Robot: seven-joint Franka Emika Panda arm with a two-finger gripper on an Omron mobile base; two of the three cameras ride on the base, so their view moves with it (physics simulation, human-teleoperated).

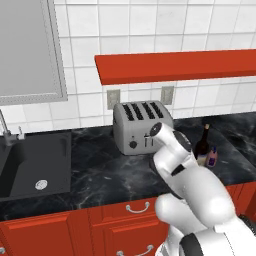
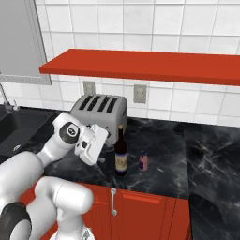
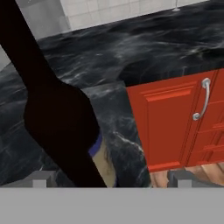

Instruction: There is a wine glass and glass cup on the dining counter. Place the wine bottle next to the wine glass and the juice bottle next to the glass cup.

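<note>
The black marble surface (image 2: 159, 140) carries a silver toaster (image 2: 101, 112) at the wall. The wine bottle (image 2: 121, 157) stands upright near the front edge, right of the toaster. The gripper (image 2: 101, 143) is held spread just beside the bottle, not clamped on it. The juice bottle (image 2: 143, 161) stands just right of the wine bottle, apart from it.

Even, diffuse rendered lighting, bright on the wall tiles (image 1: 150, 30); the wine bottle (image 3: 61, 118) looms as a near-black silhouette; edges are slightly soft and pixelated throughout.
</note>
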